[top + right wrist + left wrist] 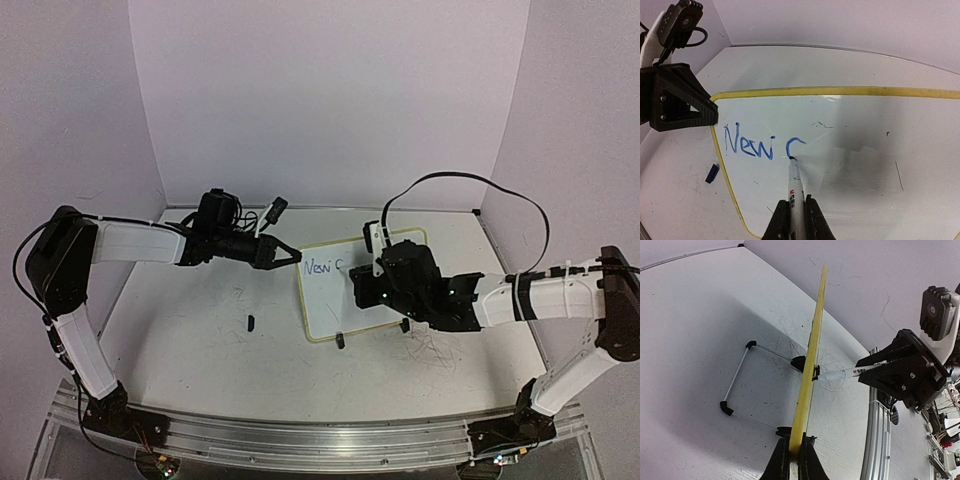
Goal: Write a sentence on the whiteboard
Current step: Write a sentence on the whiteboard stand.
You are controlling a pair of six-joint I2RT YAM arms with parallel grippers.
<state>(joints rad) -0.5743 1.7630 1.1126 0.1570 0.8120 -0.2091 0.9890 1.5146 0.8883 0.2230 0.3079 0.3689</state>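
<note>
Lilac walls (330, 100) close round a scribbled white table (190, 330). Low at 6 o'clock in the right wrist view, the right gripper (795, 212) is pressed together on a marker (795, 187). The marker's blue tip (791, 159) touches the board (880, 125) just under an open curve. That curve is the last mark of the sentence (757, 142), which so far reads "New" and runs toward 3 o'clock.

At the board's 9 o'clock edge the left gripper (710, 114) pinches the yellowish frame (840, 91). Its own camera shows the board edge-on, clamped between the fingers (780, 462) and apparently propped on a wire stand (735, 385). Seen from above, the board sits slightly toward 3 o'clock of the table's centre.

The step in hand looks like shaping the first letter of the second word. To do it well, the tip should press lightly, since a hard push could rock the propped board or slide the marker back between the jaws. The left pinch should hold firm and not twist. Strokes should match the height and baseline of "New". Letters are best kept narrow, because the bare white toward 3 o'clock has to take the rest of the line. The marker should lift cleanly between strokes to avoid stray trails.
</note>
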